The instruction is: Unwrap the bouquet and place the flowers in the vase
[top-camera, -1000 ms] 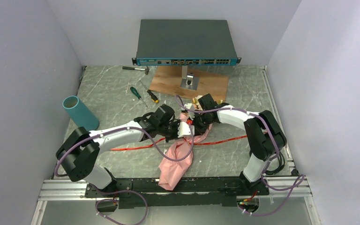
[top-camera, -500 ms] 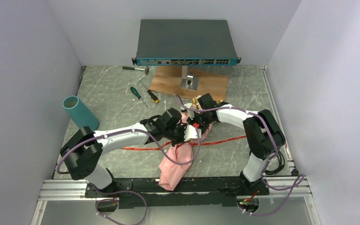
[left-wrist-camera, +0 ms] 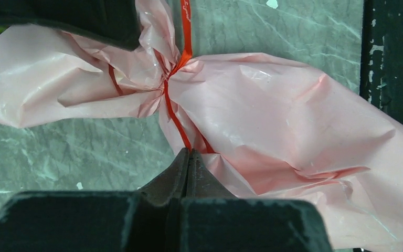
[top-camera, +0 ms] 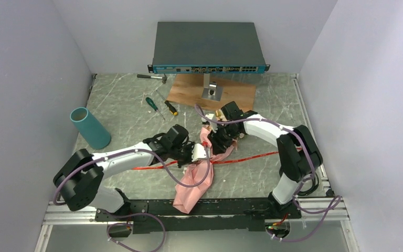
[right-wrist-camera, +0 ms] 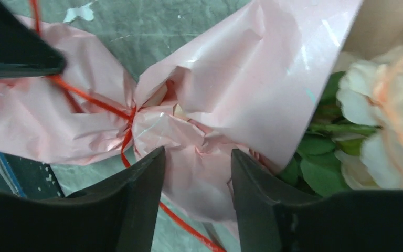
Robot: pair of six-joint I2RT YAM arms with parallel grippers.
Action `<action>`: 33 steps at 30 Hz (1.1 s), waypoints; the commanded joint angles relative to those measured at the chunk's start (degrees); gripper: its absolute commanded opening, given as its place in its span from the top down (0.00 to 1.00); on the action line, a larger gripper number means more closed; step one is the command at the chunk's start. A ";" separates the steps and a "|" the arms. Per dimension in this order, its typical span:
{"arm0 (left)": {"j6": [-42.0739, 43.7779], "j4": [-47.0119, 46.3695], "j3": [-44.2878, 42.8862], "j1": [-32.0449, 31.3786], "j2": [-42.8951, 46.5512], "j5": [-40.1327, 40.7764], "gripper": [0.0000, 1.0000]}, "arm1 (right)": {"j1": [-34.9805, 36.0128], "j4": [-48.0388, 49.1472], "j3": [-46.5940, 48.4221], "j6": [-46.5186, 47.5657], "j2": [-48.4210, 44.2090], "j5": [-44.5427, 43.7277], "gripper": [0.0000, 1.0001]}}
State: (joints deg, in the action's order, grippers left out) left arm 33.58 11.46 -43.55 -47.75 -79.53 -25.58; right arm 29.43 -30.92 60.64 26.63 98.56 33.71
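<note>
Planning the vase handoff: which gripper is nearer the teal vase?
Left. The left gripper sits right of the vase at the bouquet; the right gripper is farther right.

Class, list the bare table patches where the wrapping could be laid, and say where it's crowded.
Bare: between vase and screwdrivers; right of the wooden board; between ribbon and front rail. Crowded: the centre, around the bouquet.

No legible txt or labels in any view.
</note>
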 commanded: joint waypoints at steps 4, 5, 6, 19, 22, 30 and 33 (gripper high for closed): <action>-2.20 0.61 -3.47 -0.10 -4.23 0.29 1.00 | -1.34 -11.83 5.59 4.27 -10.80 -0.74 0.37; -2.16 1.05 -3.28 0.28 -3.69 -0.06 1.00 | -1.62 -12.94 5.13 4.65 -12.19 -0.83 0.35; -2.06 1.45 -3.01 0.74 -2.89 -0.42 0.98 | -2.07 -14.13 4.38 5.14 -13.51 -0.75 0.32; 4.27 0.56 -2.57 -0.50 5.50 -7.81 0.00 | -13.58 -16.44 -9.90 21.25 -18.55 1.13 0.28; 5.03 -1.94 -3.64 -0.80 2.00 -8.80 0.01 | -12.12 -11.96 -10.64 20.94 -17.37 1.75 0.27; 8.51 -6.78 -3.16 -1.20 -2.46 -9.15 0.01 | -5.17 -1.80 -16.80 25.84 -16.89 -0.37 0.30; 10.05 -7.91 -2.24 -1.40 -2.63 -8.92 0.00 | -5.01 -0.84 -17.16 27.74 -14.59 -1.38 0.31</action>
State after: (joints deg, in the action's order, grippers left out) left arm 40.25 7.55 -45.36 -48.58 -82.04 -32.32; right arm 24.23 -37.06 43.97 49.45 81.93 33.04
